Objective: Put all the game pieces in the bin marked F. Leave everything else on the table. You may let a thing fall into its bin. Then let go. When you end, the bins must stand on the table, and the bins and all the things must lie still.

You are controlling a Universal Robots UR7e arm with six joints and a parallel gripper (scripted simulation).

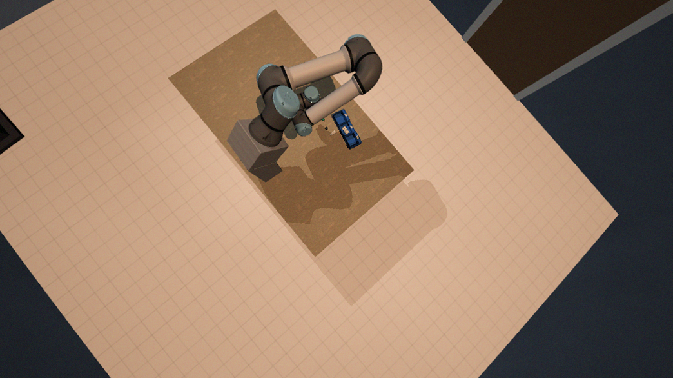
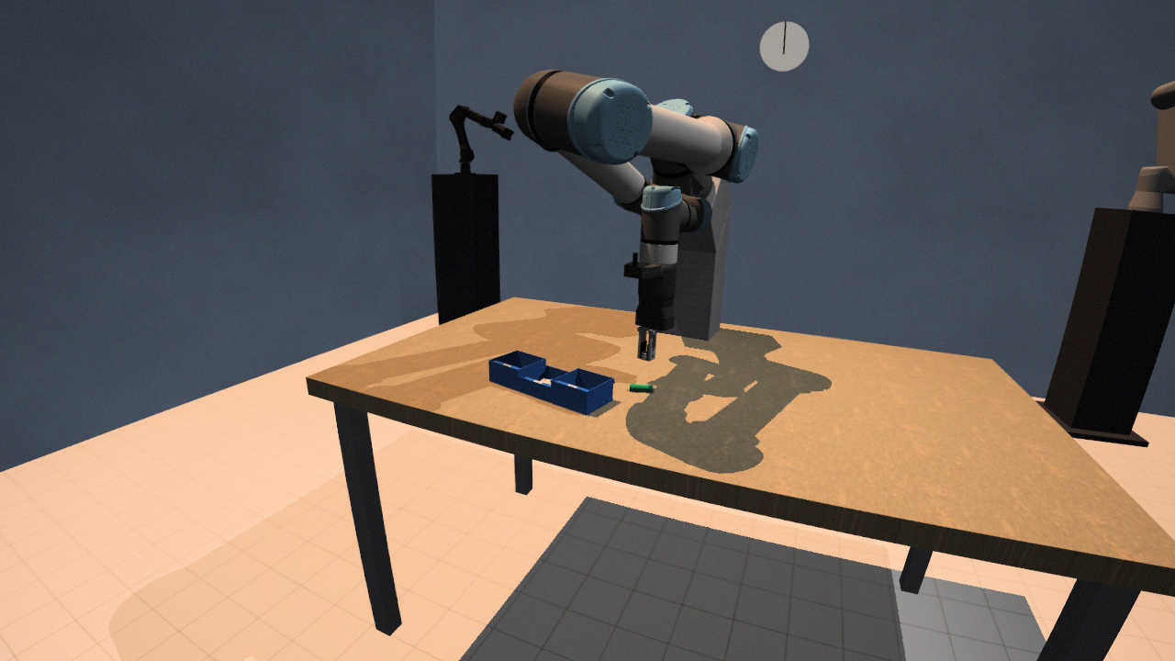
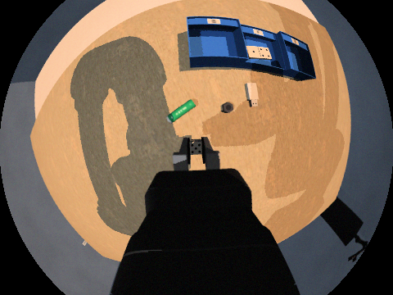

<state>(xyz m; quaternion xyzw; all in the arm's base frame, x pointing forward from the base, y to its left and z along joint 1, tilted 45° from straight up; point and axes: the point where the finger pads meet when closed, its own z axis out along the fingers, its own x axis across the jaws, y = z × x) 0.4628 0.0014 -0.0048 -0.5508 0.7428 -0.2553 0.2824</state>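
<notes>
My gripper [image 3: 196, 145] [image 2: 646, 356] is shut on a light die with black pips [image 3: 196, 147] and holds it above the table. The arm hides gripper and die in the top view. A cream domino with black pips [image 3: 259, 52] [image 1: 345, 130] [image 2: 542, 380] lies in the middle bin [image 3: 266, 68] of three joined blue bins. The larger left bin in the wrist view [image 3: 210, 62] and the narrow right bin [image 3: 300, 77] show nothing inside that I can make out. Each bin has a small white label, but I cannot read the letters.
A green battery [image 3: 182, 111] [image 2: 641, 387] lies ahead and left of the gripper in the wrist view. A dark hex nut [image 3: 227, 107] and a white USB stick [image 3: 251, 92] lie between gripper and bins. The bin walls [image 2: 585, 401] stand up from the table [image 2: 862, 435].
</notes>
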